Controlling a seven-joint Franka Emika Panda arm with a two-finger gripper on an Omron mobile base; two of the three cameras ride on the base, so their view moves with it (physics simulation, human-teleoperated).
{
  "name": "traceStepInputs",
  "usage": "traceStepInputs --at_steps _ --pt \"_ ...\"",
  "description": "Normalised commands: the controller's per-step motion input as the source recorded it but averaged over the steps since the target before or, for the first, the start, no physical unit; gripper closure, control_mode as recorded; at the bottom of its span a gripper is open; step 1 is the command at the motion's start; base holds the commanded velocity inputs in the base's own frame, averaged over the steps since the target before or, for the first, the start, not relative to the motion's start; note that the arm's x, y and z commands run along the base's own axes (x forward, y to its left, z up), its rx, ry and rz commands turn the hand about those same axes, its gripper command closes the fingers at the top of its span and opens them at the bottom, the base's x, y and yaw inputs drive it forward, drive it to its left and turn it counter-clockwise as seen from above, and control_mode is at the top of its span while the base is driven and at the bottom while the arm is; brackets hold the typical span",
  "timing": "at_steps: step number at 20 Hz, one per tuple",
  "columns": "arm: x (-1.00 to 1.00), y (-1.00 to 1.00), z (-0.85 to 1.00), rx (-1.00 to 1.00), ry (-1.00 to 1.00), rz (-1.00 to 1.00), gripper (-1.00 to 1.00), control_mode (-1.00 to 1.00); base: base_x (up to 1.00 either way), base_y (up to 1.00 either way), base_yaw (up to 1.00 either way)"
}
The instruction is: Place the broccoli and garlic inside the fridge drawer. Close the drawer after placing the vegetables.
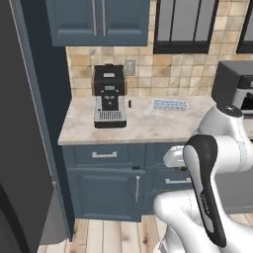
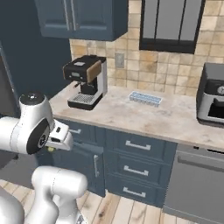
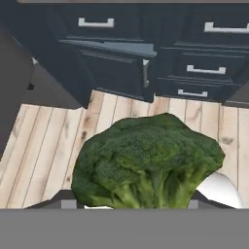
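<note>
One broccoli [image 3: 148,163] in hand [image 3: 131,204]; one coffee machine [image 1: 109,96]; four drawer handles

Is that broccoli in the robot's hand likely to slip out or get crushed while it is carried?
The broccoli has a bumpy crown, so it probably gives the fingers some purchase rather than sliding. The florets look soft, so a hard squeeze might bruise them, while the pale stalks seem firmer. It looks small and leafy, so likely light. Set down, its rounded top might let it roll.

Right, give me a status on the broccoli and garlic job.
Done: the broccoli looks picked up, sitting close before the hand camera above the wooden floor. In hand: carrying it, apparently between the gripper's fingers. Left: putting it in the fridge drawer, fetching the garlic, then closing the drawer.
</note>
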Motion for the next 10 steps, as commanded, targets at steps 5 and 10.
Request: traceStepInputs --at_steps 5,10 --pt "0.00 0.00 0.00 0.00 0.00 0.00 1.00 1.00 -0.89 0.04 0.59" --pt "0.00 0.00 0.00 0.00 0.00 0.00 1.00 1.00 -0.81 0.14 0.62"
